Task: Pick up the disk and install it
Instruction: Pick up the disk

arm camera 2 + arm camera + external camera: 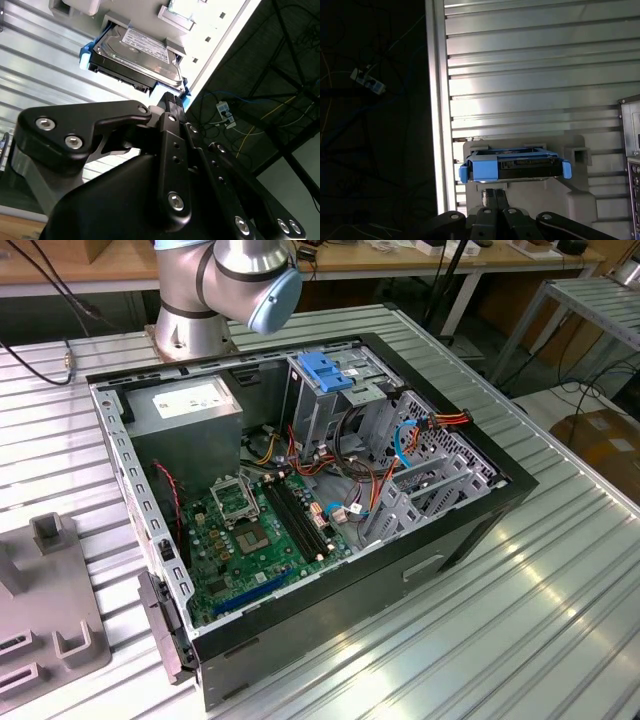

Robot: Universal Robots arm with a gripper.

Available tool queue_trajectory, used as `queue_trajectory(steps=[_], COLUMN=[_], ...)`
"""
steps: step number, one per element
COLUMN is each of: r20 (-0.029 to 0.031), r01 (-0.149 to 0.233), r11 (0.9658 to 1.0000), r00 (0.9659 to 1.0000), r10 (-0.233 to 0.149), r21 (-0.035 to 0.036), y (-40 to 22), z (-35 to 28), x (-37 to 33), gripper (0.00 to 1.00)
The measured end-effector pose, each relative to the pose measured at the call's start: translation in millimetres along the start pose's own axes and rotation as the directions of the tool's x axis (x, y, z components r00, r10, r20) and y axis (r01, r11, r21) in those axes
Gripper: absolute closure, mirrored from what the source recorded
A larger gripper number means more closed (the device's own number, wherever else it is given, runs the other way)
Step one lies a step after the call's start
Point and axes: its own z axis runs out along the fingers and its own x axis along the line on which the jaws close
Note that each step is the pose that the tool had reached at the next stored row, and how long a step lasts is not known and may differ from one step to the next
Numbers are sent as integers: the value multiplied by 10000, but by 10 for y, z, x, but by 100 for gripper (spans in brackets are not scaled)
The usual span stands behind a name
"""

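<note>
On the grey holder (570,200) near the edge of the table (520,610), the disk (520,169) stood on edge in its blue bracket, not yet lifted. The gripper (495,192) hovered well above it, and in both wrist views the claw looked drawn closed and seemed to grip nothing. In the exterior view the open case (330,615) stood on the table with its blue-topped cage (318,400) upright inside, so the task seemed barely begun, with the pickup, the carry and the installing all left to do.
</note>
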Motion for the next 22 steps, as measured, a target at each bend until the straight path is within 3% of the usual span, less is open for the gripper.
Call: queue_trajectory(steps=[4,11,12,14,16,22], r20=[-1,-26,-40,-52,-80,-112], r01=[4,581,888,1131,1661,2240], r11=[10000,9983,9960,9936,9860,9745], r00=[10000,9983,9960,9936,9861,9745], r10=[-4,-581,-887,-1131,-1660,-2239], r21=[0,40,60,76,110,146], y=[0,0,0,0,0,0], z=[0,0,0,0,0,0], x=[0,0,0,0,0,0], gripper=[90,90,90,90,90,90])
